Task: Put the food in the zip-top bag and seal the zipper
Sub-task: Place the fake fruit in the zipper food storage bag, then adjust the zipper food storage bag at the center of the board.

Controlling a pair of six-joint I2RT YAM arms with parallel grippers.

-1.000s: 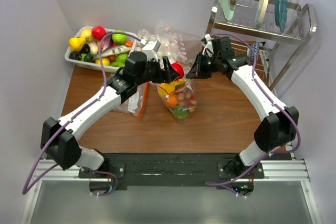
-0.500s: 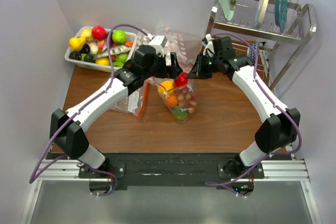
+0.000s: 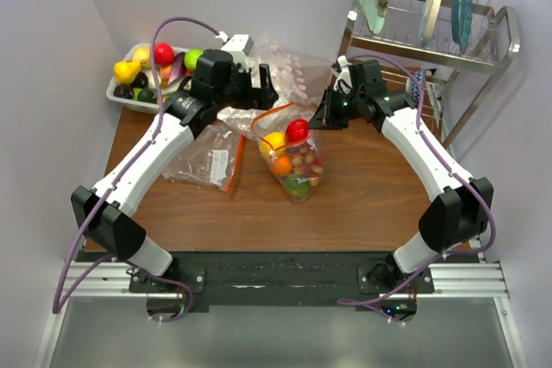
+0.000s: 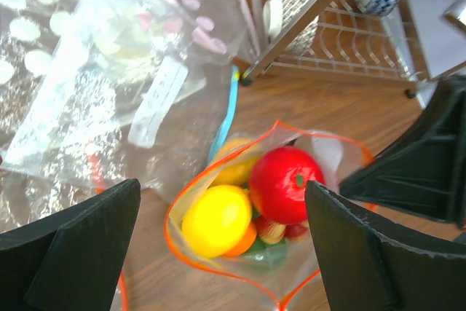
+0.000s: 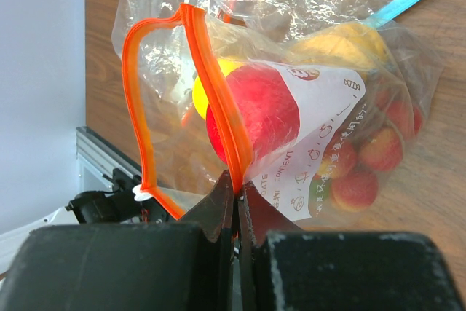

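The zip-top bag (image 3: 297,170) stands on the table with its mouth open, and the food sits inside it. In the left wrist view a red apple (image 4: 293,183) lies on top beside a yellow lemon (image 4: 216,220), above an orange, grapes and something green. My left gripper (image 3: 263,92) hovers open above and behind the bag, holding nothing. My right gripper (image 5: 237,189) is shut on the orange-red zipper (image 5: 216,85) at the right side of the mouth, holding the bag up.
A white bin of toy fruit (image 3: 116,92) stands at the back left. A dish rack with plates (image 3: 431,36) is at the back right. Spare clear bags (image 3: 207,157) lie left of the bag and behind it, one with a teal strip (image 4: 228,111).
My left gripper dropped the red apple into the bag, opened wide and drew back up and to the left. The right arm kept its hold and stayed still.
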